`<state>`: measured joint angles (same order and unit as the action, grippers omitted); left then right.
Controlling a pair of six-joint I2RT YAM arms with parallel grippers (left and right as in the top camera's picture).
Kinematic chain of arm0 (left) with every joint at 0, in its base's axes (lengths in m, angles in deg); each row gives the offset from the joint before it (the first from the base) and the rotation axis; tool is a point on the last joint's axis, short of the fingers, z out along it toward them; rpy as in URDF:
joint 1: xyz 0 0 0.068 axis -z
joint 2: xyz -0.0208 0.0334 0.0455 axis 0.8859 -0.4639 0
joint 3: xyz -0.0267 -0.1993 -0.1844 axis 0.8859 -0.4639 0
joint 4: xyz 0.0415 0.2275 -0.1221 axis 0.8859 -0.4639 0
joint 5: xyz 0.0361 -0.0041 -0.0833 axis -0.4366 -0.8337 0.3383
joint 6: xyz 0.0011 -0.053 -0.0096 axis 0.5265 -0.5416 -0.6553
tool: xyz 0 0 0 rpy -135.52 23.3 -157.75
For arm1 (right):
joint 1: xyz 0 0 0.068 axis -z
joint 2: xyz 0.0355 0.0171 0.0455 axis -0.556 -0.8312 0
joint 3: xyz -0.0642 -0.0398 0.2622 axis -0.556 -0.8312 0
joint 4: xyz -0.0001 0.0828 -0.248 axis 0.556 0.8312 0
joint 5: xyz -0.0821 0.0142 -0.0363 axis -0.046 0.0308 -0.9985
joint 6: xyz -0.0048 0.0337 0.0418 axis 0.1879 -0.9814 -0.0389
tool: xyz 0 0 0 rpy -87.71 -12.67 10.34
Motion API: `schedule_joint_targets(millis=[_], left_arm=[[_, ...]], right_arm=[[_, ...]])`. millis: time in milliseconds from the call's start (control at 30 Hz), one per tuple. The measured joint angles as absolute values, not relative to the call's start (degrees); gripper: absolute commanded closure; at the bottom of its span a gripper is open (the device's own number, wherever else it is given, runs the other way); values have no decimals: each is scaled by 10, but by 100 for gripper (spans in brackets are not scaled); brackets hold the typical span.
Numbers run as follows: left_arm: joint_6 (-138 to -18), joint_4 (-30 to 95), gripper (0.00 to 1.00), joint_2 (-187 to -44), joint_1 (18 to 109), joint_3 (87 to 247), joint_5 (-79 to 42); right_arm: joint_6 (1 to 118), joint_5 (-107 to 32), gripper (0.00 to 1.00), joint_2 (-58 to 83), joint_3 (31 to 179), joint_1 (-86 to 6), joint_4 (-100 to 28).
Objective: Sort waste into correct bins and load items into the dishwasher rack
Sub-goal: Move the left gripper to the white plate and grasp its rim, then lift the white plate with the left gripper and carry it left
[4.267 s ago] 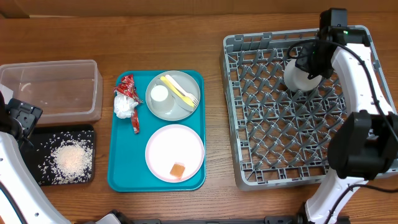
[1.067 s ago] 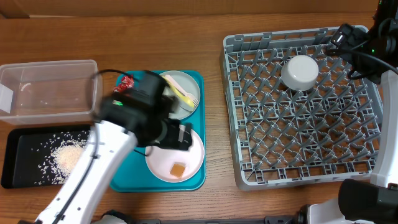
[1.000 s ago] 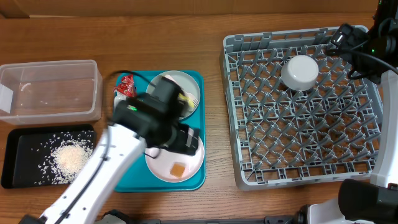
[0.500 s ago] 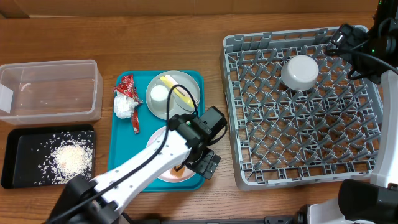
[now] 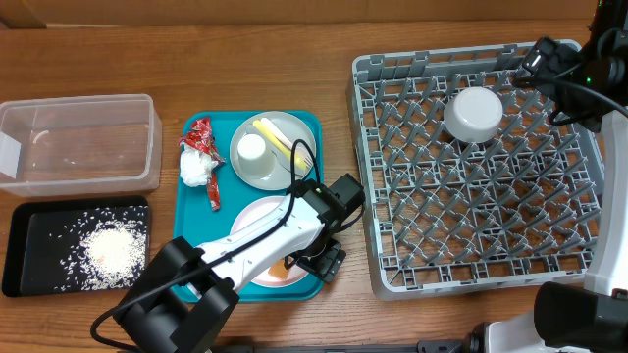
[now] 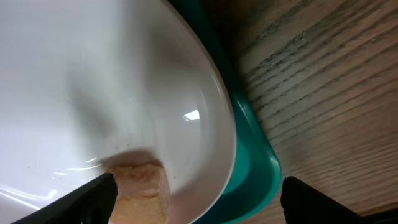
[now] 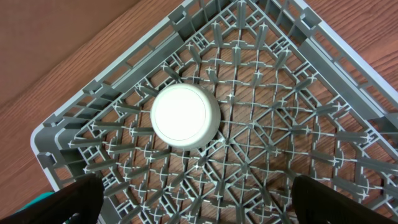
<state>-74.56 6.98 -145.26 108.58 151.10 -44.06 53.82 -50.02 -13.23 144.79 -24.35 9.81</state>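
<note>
My left gripper [image 5: 319,257] hangs low over the near right rim of the white plate [image 5: 257,227], open. In the left wrist view its fingers [image 6: 93,199] straddle the plate rim [image 6: 217,112] and the teal tray's edge [image 6: 261,168]. The orange food cube [image 6: 140,186] sits on the plate right beside the left finger. My right gripper [image 7: 199,208] stands open and empty high above the dishwasher rack [image 5: 481,167]. A white bowl [image 5: 473,115] rests upside down in the rack. The red wrapper [image 5: 203,137] and white napkin [image 5: 196,169] lie on the tray's left side.
A grey plate [image 5: 277,167] holds a small white cup [image 5: 252,147] and the yellow fork and spoon [image 5: 285,140]. At the far left stand a clear tub [image 5: 78,142] and a black tray [image 5: 29,245] with rice [image 5: 108,250] in it.
My left arm has swung in from the left across the tray and come down at the white plate's near right rim beside the cube. The right arm stayed put over the last second.
</note>
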Motion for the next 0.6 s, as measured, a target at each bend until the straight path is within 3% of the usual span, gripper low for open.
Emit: schedule_joint_targets(millis=[133, 600], left_arm=[[-741, 80, 27, -1454, 1086, 1503, -443], [-735, 103, 25, -1454, 1086, 1465, -445]], right_arm=[[538, -500, 0, -132, 1448, -244, 98], [538, -500, 0, -132, 1448, -244, 98]])
